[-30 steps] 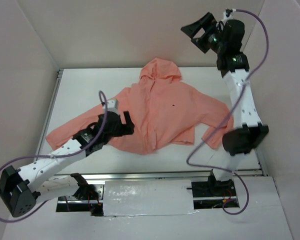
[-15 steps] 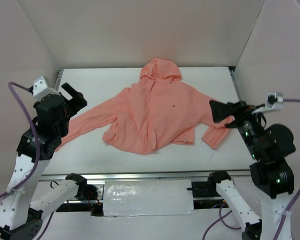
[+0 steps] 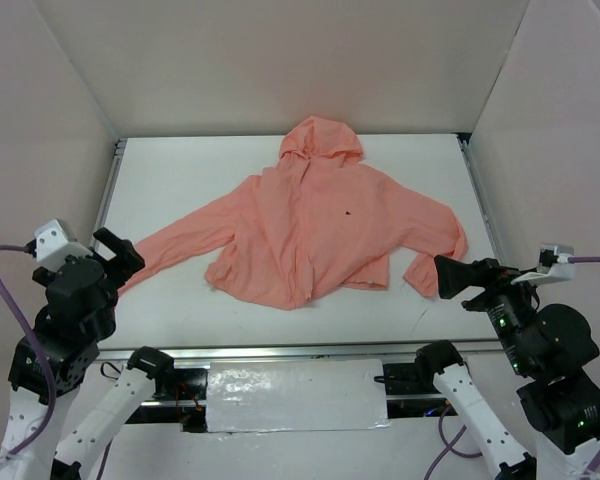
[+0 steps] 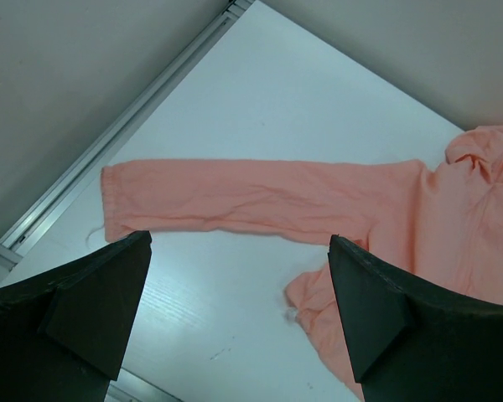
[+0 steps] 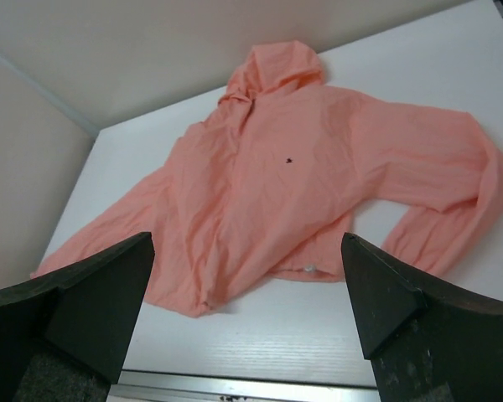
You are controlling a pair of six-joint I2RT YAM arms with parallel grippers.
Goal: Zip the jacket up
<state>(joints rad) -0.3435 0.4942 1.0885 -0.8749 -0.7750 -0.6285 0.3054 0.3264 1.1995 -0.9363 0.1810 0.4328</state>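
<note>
A white table (image 3: 180, 170) stands enclosed by plain walls (image 3: 280, 60) on three sides. The jacket (image 3: 310, 225) lies flat at its centre, hood toward the far wall, sleeves spread outward. The front panels meet along the centre line, but whether they are zipped cannot be told, and the hem sits uneven. The left gripper (image 3: 118, 252) and right gripper (image 3: 452, 276) hang at the near corners, jaws spread, holding nothing. Bare surface surrounds the garment. The left cuff (image 4: 117, 201) lies near the table edge.
</note>
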